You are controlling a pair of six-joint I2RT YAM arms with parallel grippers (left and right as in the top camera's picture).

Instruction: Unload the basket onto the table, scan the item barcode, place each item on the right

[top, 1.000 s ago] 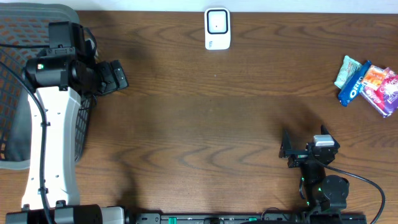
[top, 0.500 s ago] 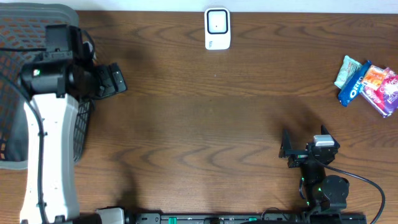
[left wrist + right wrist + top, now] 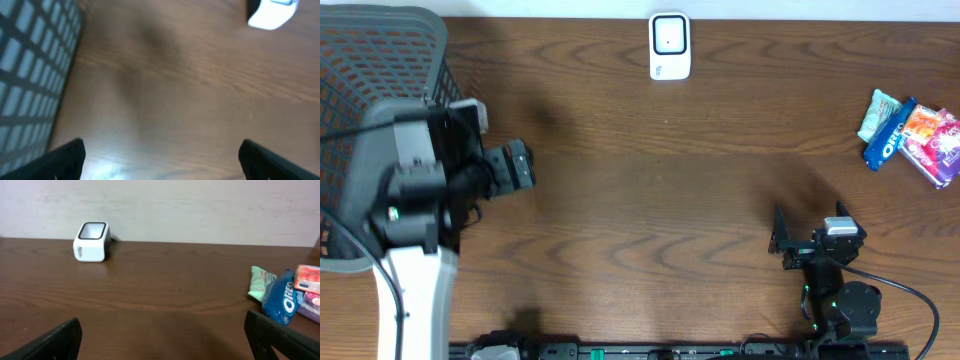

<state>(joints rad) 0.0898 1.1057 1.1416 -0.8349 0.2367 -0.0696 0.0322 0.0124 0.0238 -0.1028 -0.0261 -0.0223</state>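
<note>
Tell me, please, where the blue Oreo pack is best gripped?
Probably its near end, from above, with jaws across the narrow width: the Oreo pack is long, narrow and slanted, with a green packet and pink packs crowding its far half.

**Scanner at the far edge, snacks bunched at the right**

The barcode scanner (image 3: 670, 45) is a small white block with a dark, rounded-square window in its upper face. It stands at the middle of the table's (image 3: 650, 200) far edge, close to the pale wall, with bare wood all round it.

The goods lie well apart from it, in a tight cluster near the right edge. A pale-green packet (image 3: 876, 114) is on the left of the bunch. Just beside it a blue Oreo pack (image 3: 890, 133) lies slantwise, white lettering up. Against that pack's other side sits an orange, pink and purple wrapper (image 3: 935, 145). All three lie flat and pressed close together. Their fine print is too small to read.
</note>
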